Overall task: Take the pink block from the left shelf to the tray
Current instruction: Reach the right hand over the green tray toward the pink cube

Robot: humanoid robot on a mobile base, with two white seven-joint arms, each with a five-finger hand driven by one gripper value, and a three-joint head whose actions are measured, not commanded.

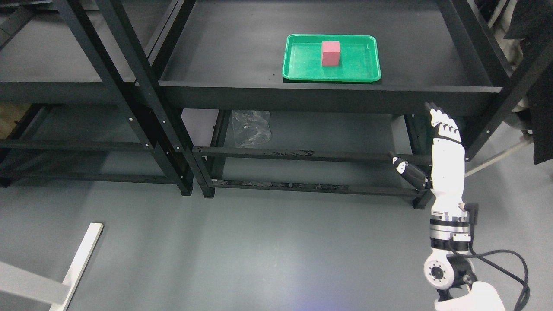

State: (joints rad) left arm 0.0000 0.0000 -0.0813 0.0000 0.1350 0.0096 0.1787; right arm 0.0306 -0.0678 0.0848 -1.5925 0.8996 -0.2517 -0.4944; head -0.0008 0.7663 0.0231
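The pink block (pixel 331 53) stood inside the green tray (pixel 302 69) on the shelf (pixel 242 43). The right hand (pixel 445 147) hung below the shelf's front edge, fingers (pixel 440 119) extended, holding nothing.

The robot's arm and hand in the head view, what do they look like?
Only the right arm shows. The right hand has a white shell with segmented white fingers and a black thumb tipped in white. Below it sit a silver and black wrist ring, a round white joint, and a black cable looping out beside the forearm.

One head view, looking steeply down from well back at the shelf (pixel 328 93) filling the frame's upper half.
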